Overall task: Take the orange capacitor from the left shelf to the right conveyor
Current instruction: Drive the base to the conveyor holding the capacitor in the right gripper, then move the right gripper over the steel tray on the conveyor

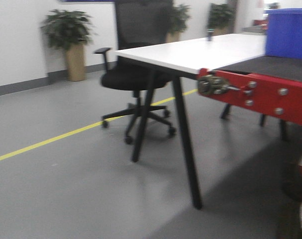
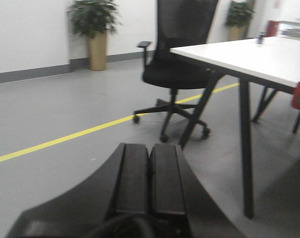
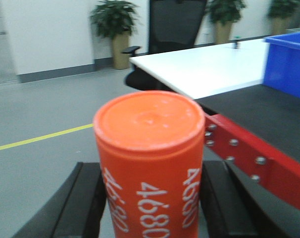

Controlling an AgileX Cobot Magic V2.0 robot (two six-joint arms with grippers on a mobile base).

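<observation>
Now | right gripper [image 3: 151, 201] grips orange capacitor [image 3: 149, 148] | side reads "4680"

so the left gripper [image 2: 150, 147] is fully closed; both black fingers [image 2: 132, 178] sit pressed flat against each other along their whole length, only a thin seam between them and nothing caught in there; it points straight out ahead of its wrist camera, roughly level. the right gripper [image 3: 150, 171] is clamped on the orange capacitor [image 3: 147, 144]; one black finger [image 3: 85, 198] sits on each side, both touching its wall; the cylinder stands between them and its flat top rises well above the fingers, filling most of that wrist view
</observation>
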